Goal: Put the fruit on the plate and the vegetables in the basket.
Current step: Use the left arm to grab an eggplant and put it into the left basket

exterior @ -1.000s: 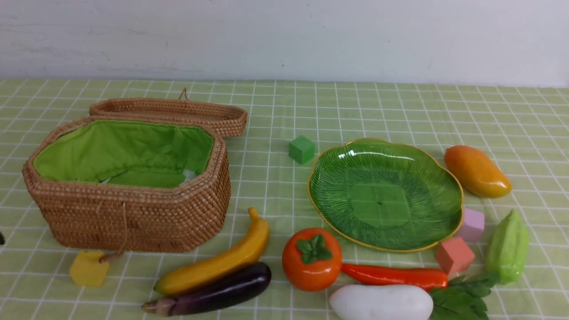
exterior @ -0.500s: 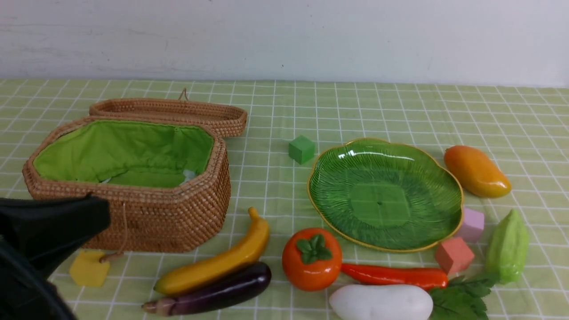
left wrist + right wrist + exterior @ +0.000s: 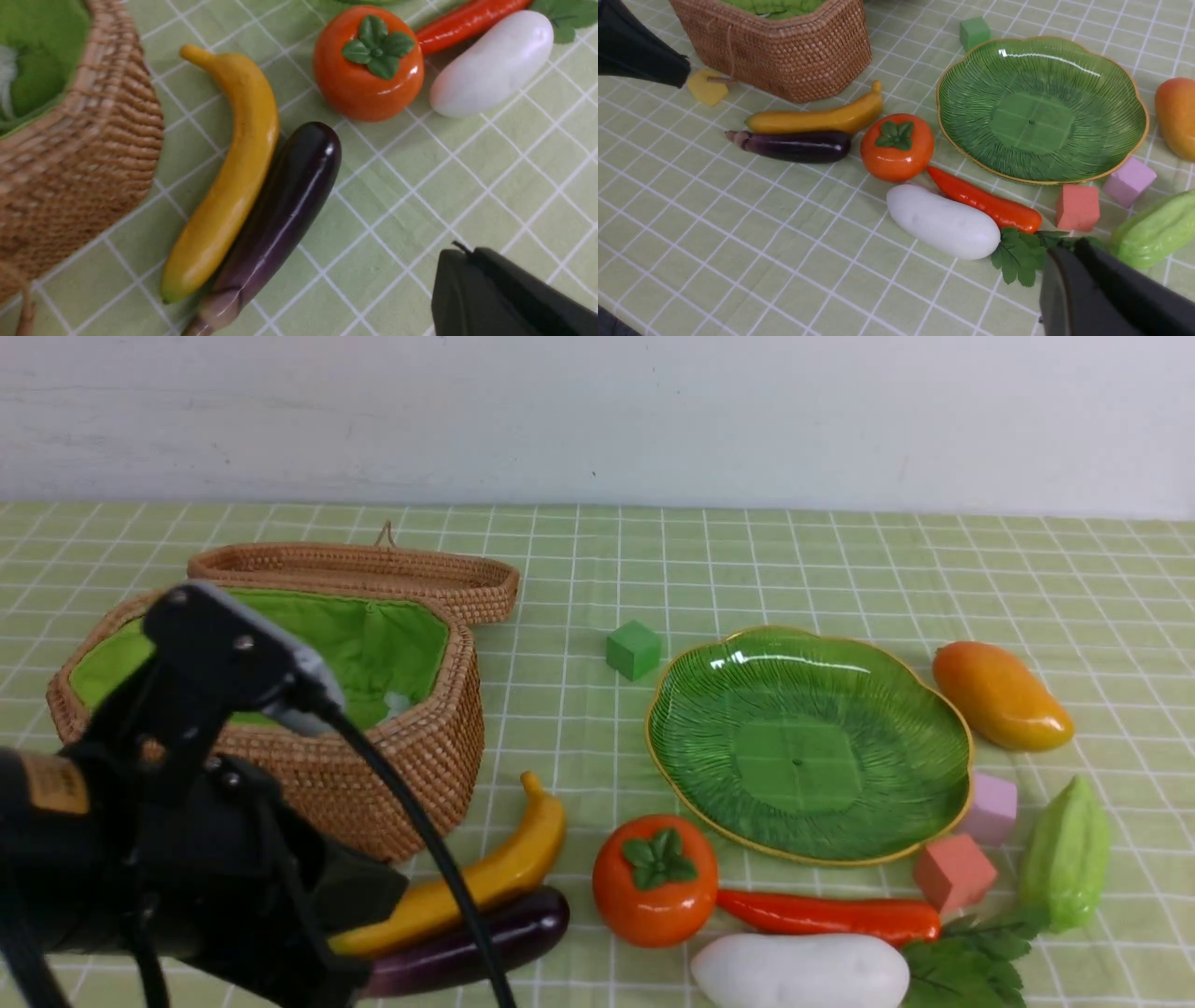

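Observation:
The banana [image 3: 504,873] and eggplant [image 3: 495,938] lie side by side in front of the basket [image 3: 420,756]. The persimmon [image 3: 655,882], red pepper [image 3: 831,915], radish [image 3: 798,973] and leafy sprig [image 3: 971,961] lie in front of the plate [image 3: 808,742], which holds nothing. The mango [image 3: 1001,696] and gourd [image 3: 1064,854] are to its right. My left gripper [image 3: 460,254] is shut and empty, above the cloth beside the eggplant [image 3: 280,205]. My right gripper [image 3: 1064,252] is shut and empty, high above the table; it is out of the front view.
A green cube [image 3: 634,650] sits left of the plate; lilac [image 3: 991,807] and salmon [image 3: 952,873] cubes sit at its near right edge. A yellow cube [image 3: 706,87] lies by the basket's string loop. The basket lid [image 3: 355,569] lies open behind it.
My left arm has come into the front view from the lower left, gone down and moved right; it now covers the yellow cube, part of the basket and the eggplant's stem end. No object has moved.

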`<state>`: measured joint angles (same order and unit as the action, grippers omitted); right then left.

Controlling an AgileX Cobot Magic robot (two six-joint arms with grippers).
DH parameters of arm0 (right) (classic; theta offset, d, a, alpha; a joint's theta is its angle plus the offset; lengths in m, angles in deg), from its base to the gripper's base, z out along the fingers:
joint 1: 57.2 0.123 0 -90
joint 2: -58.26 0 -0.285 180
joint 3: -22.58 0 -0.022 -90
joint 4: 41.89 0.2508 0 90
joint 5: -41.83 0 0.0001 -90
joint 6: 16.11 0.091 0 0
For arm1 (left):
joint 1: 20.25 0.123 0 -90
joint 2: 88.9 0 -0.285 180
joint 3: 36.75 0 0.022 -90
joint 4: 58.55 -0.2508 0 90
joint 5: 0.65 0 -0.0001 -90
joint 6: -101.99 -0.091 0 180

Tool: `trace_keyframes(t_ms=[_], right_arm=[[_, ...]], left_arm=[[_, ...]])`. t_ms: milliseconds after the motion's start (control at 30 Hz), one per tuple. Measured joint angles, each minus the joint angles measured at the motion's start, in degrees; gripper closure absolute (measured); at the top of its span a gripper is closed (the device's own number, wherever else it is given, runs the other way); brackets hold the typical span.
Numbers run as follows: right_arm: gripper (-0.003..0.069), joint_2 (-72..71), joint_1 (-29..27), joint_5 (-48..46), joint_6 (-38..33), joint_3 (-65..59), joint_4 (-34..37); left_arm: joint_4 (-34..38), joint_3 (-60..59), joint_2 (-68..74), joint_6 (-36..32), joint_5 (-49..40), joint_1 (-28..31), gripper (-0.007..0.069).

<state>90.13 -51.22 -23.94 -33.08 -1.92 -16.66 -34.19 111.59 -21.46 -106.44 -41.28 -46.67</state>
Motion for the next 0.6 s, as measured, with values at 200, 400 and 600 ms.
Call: trace_keyframes(t_ms=[200, 400, 600], right_arm=[[0.0638, 0.00, 0.00, -0.14, -2.03, 0.00, 0.93], [0.0634, 0.00, 0.09, -0.14, -3.47, 0.00, 1.19], [0.0625, 0.00, 3.84, 0.12, -3.59, 0.00, 1.14]], left_arm=[[-7.20, 2.61, 7.31, 2.89, -0.25, -4.65, 0.0634], [-10.23, 2.72, 15.70, 1.05, 0.32, -4.64, 0.0515], [-10.13, 2.72, 20.52, -0.62, 0.91, -4.64, 0.0281]])
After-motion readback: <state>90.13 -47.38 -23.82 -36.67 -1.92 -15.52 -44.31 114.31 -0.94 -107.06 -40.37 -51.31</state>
